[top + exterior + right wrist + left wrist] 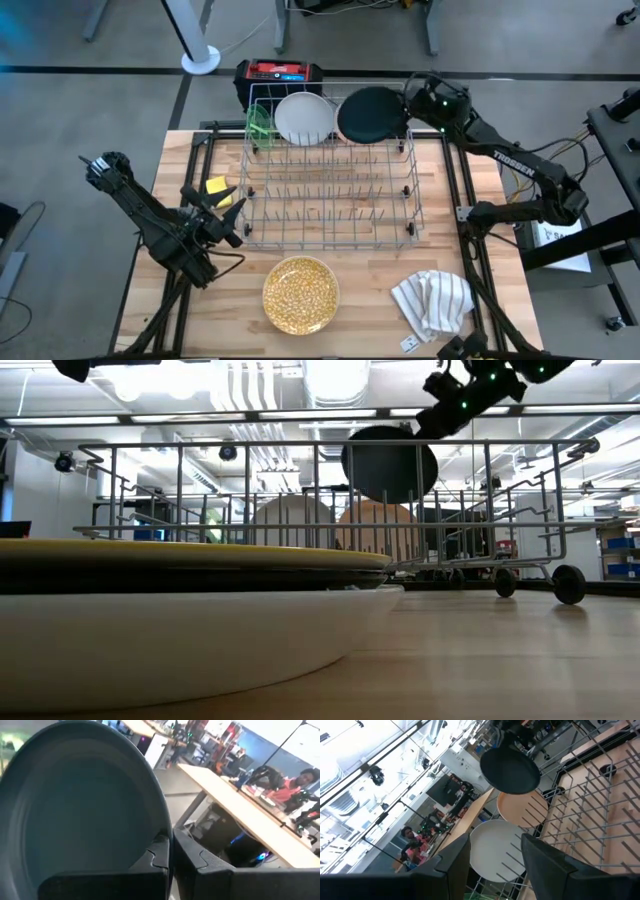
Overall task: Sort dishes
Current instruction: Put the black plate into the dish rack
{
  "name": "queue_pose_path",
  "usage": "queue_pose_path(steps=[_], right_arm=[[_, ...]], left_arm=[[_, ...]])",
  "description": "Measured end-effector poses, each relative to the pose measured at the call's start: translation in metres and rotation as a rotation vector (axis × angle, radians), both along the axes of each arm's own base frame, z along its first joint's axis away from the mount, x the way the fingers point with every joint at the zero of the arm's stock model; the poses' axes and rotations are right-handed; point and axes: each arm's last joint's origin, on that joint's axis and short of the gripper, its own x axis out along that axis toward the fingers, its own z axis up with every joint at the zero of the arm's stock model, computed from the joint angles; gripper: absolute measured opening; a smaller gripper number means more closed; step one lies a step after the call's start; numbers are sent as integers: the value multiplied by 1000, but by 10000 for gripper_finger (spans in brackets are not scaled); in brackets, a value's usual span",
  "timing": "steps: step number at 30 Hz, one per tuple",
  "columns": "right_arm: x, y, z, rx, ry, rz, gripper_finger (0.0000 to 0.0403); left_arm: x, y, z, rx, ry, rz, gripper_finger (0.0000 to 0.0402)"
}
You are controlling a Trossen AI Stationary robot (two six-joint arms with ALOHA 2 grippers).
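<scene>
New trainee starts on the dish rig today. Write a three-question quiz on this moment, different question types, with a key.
1. True or false: the right gripper holds the black plate above the far end of the wire rack.
2. Multiple choice: which lies flat on the table in front of the rack? A) the speckled tan plate B) the white plate C) the peach plate
3. Fill in: the left gripper waits beside the rack with its fingers ____.

Key
1. True: it is shut on the plate's rim.
2. A; the white and peach plates stand in the rack.
3. open, holding nothing.
</scene>
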Motion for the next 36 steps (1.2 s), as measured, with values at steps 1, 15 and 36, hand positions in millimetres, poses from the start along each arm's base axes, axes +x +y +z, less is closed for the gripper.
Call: queue_pose_path(steps=[1, 15, 36], right_arm=[[0, 0, -3, 4, 5, 0, 0], [4, 6, -26, 8, 99, -4, 0], [27, 42, -37, -154, 329, -92, 0]], left_arm=[[0, 0, 0, -1, -1, 0, 166], [0, 0, 0, -7, -7, 0, 166], [0, 0, 0, -7, -7, 0, 166]])
